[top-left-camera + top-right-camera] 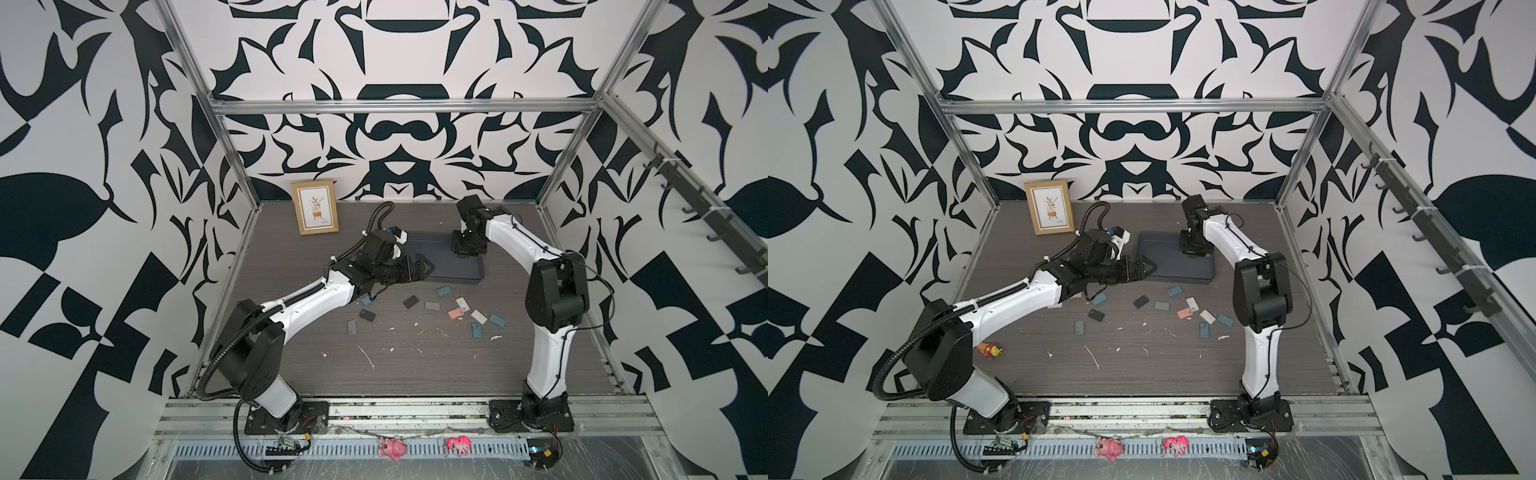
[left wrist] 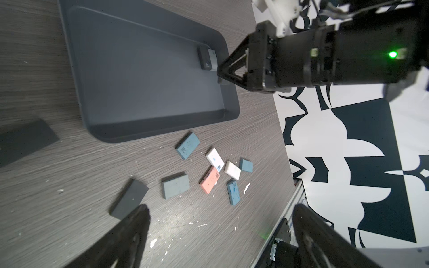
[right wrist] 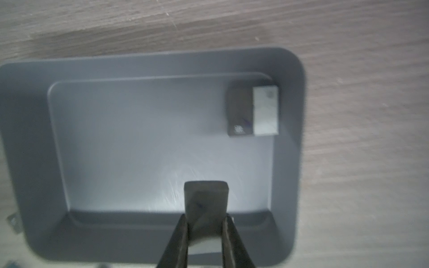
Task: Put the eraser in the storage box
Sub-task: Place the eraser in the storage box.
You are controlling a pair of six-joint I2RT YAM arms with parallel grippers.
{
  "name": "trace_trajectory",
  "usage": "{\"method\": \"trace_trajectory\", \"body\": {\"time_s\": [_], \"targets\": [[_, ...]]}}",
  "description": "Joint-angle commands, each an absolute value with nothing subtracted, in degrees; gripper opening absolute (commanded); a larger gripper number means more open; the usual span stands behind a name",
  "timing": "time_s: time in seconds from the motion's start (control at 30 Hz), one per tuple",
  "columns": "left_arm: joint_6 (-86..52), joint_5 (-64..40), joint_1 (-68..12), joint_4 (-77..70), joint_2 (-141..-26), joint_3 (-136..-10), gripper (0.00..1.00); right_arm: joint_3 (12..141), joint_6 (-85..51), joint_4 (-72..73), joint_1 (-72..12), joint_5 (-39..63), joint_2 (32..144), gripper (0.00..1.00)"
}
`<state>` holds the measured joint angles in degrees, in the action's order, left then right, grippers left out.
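The eraser [image 3: 206, 197], a dark grey block, is pinched end-on between the fingers of my right gripper [image 3: 206, 218]. I hold it inside the rim of the box [image 3: 34, 162], over its floor and close to one short wall. I cannot tell whether it touches the floor. In the box, a black eraser [image 3: 240, 109] and a white eraser [image 3: 265, 110] lie flat, touching side by side in a corner, apart from the one I hold. My left gripper [image 1: 422, 268] is spread wide with nothing in it, at the box's left edge in both top views. Loose erasers [image 2: 176, 186], blue, grey, white and one pink, lie scattered on the table [image 1: 415, 365] just beside the box's near side.
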<state>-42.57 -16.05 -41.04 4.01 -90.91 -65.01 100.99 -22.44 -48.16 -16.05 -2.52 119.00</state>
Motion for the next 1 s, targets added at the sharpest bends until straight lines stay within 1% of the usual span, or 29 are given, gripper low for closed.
{"method": "trace_trajectory", "body": {"time_s": [0.0,0.33,0.57,0.73,0.97], "targets": [[-42.15,-17.14,-40.34,5.27,-89.30,-66.53,0.99,107.92,-22.00,-52.16,-16.57,-2.89,122.49,0.15],[-42.43,-18.50,-38.41,4.51,-91.28,-67.60,0.99,121.46,-20.24,-55.25,-16.65,-5.03,134.00,0.15],[-42.51,-19.40,-37.81,4.04,-93.03,-68.38,0.99,127.78,-18.49,-58.24,-16.61,-8.14,137.93,0.16],[-42.71,-19.95,-37.65,3.52,-94.00,-68.47,0.99,129.80,-18.02,-59.47,-16.45,-9.52,139.26,0.16],[-42.71,-20.20,-37.54,3.48,-94.23,-68.59,0.99,128.94,-18.11,-59.60,-16.26,-10.48,139.13,0.17]]}}
